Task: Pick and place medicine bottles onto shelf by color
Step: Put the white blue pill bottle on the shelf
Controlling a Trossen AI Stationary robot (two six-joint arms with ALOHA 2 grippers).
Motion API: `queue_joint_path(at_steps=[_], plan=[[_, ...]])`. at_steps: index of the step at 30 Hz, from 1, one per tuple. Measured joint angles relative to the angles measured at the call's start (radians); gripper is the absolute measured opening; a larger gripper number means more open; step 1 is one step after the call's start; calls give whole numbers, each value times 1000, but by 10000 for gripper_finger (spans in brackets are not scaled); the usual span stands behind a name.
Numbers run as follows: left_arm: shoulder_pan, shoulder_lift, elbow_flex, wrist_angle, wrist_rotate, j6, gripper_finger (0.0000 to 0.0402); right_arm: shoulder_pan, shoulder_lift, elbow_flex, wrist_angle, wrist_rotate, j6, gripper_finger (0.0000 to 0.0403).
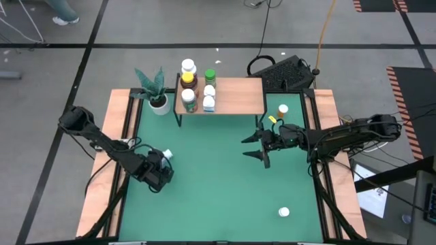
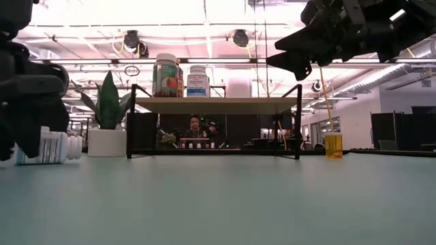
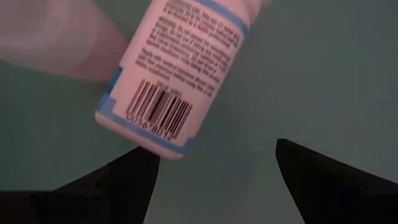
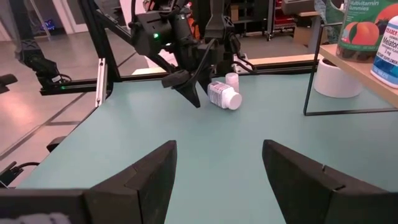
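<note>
A white-and-blue medicine bottle [image 3: 177, 74] lies on its side on the green table, also seen in the right wrist view [image 4: 222, 96] and the low view [image 2: 51, 147]. A small white-capped bottle [image 4: 231, 79] stands just behind it. My left gripper [image 3: 214, 152] is open and low over the table near its left edge [image 1: 160, 170]; the lying bottle's base is by one fingertip. My right gripper [image 1: 255, 146] is open and raised in front of the shelf [image 1: 238, 95]. Several bottles [image 1: 197, 87] stand on the shelf's left part. My left gripper has one fingertip [image 3: 140, 165] right at the lower edge of the lying bottle's base [image 3: 165, 140]. I cannot tell whether they touch. The bottle rests on its side on the table, outside the gap between the fingers.
An orange bottle [image 1: 283, 109] stands to the right of the shelf, and a white-capped bottle [image 1: 283, 212] stands near the table's near right corner. A potted green plant [image 1: 158, 92] sits left of the shelf. The shelf's right half is bare wood.
</note>
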Motion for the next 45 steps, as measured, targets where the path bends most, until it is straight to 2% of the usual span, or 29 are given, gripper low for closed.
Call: queue_joint_path(at_steps=[4, 8, 15, 18, 23, 35, 40, 45], plan=[[-1, 0, 16, -8, 69, 22, 321, 0, 0, 0, 0, 0, 0, 231], [-14, 0, 88, -110, 56, 25, 321, 0, 0, 0, 0, 0, -2, 231], [-22, -1, 221, -308, -136, 45, 321, 0, 0, 0, 0, 0, -4, 231], [-6, 0, 214, -305, -161, 65, 321, 0, 0, 0, 0, 0, -4, 231], [8, 10, 195, -283, -146, 68, 321, 0, 0, 0, -1, 0, -5, 231], [8, 94, 193, -73, -140, 166, 321, 0, 0, 0, -1, 0, -12, 231], [8, 94, 203, -83, -139, 171, 321, 0, 0, 0, -3, 0, -12, 231], [8, 88, 242, -203, -140, 207, 321, 0, 0, 0, -2, 0, -13, 231]])
